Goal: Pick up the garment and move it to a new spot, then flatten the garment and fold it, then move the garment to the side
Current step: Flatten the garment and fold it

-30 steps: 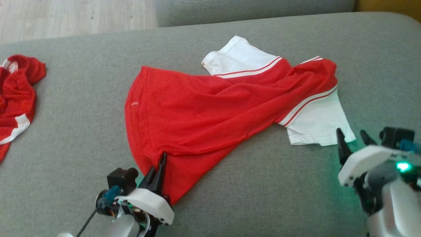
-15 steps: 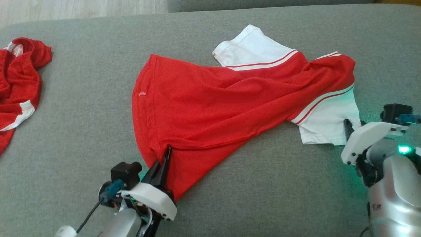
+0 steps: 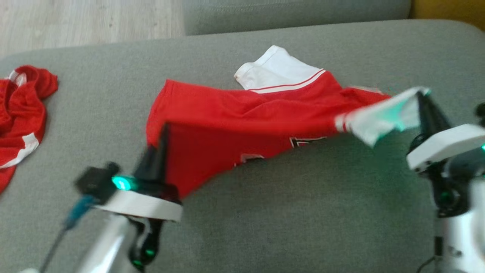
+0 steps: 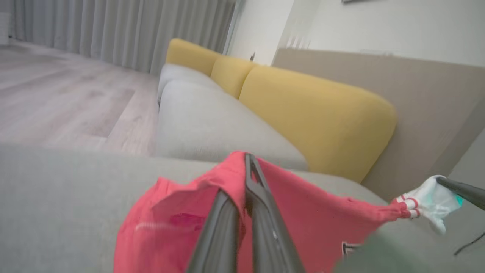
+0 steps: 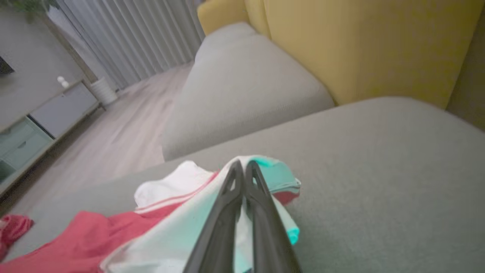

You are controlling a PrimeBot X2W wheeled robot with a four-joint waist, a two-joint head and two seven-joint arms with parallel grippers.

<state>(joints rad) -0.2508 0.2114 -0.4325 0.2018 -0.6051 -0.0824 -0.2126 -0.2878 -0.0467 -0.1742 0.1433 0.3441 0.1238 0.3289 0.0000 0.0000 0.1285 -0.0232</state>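
The garment (image 3: 242,121) is a red mesh shirt with white sleeves, stretched across the grey cushion (image 3: 303,212). Its near edge hangs lifted between my two grippers while its far part and one white sleeve (image 3: 274,70) rest on the cushion. My left gripper (image 3: 163,131) is shut on the red hem (image 4: 242,178) at the lower left. My right gripper (image 3: 420,99) is shut on the other white sleeve (image 5: 212,223) at the right, which is raised off the cushion. The head view is blurred with motion.
A second red and white garment (image 3: 21,113) lies crumpled at the cushion's left edge. Yellow back cushions (image 4: 314,117) rise beyond the grey seat. Wooden floor (image 3: 87,21) lies past the cushion's far left edge.
My right gripper reached the white sleeve, shut on it and lifted it. My left gripper rose with the red hem, pulling the garment's near edge up and taut.
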